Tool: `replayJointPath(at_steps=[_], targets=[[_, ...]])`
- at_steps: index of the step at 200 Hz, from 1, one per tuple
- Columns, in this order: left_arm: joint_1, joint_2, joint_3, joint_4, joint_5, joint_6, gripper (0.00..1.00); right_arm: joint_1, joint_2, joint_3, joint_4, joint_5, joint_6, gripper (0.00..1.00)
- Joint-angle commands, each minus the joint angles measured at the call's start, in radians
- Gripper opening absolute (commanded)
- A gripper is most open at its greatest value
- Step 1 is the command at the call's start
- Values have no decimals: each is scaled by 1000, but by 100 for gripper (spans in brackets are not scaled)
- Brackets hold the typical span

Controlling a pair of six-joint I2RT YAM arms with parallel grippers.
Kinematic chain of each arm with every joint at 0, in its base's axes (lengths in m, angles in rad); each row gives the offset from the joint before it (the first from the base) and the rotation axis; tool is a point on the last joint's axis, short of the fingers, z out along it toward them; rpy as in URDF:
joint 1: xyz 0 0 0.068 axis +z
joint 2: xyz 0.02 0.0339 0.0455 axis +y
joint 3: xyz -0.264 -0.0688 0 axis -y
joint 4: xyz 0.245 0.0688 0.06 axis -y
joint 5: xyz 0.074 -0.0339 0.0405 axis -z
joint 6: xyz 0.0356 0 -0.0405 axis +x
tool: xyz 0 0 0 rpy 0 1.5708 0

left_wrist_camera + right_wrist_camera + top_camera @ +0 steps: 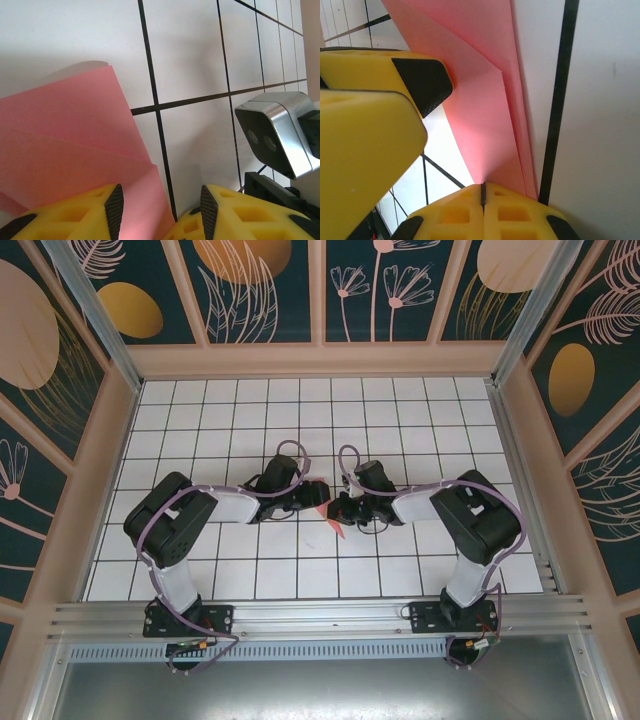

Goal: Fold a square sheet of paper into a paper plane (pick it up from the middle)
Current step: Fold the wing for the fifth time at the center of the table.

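1. White grid table (250, 570), botanical walls (260, 290).
2. Square sheet of paper (65, 135), creased into layers, pinched by the right gripper (482, 192), whose fingers (512, 215) are pressed together.
3. Left gripper (160, 200) just beside the right gripper, fingers (114, 205) spread.
4. Probably midway; the dart folds remain.

A: The thin salmon-pink paper sheet (65, 145) is plain all over.
B: The flat white tabletop (400, 420) carries a black grid.
A: The left gripper's yellow plastic fingers (60, 212) have black pads (114, 210).
B: Dark teal wall panels (410, 320): orange ovals, pale pink plant outlines.
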Motion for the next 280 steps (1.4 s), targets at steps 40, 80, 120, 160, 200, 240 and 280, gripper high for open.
replayJointPath(at_steps=[40,80,120,160,200,240,280], targets=[[-1,85,7,-5,-107,15,43,5,42,-70,-177,95,0,0],[22,61,14,-85,-204,6,40,5,30,-73,-230,127,-27,0],[81,66,55,-114,-195,20,40,4,30,-79,-235,133,-30,0],[130,89,101,-119,-169,12,39,5,31,-79,-229,123,-31,0],[186,100,115,-146,-172,30,39,5,32,-81,-226,120,-31,0],[225,23,133,-217,-186,82,41,5,31,-78,-213,109,-24,0],[214,-160,28,-67,-18,9,37,5,30,-70,-192,96,-7,0]])
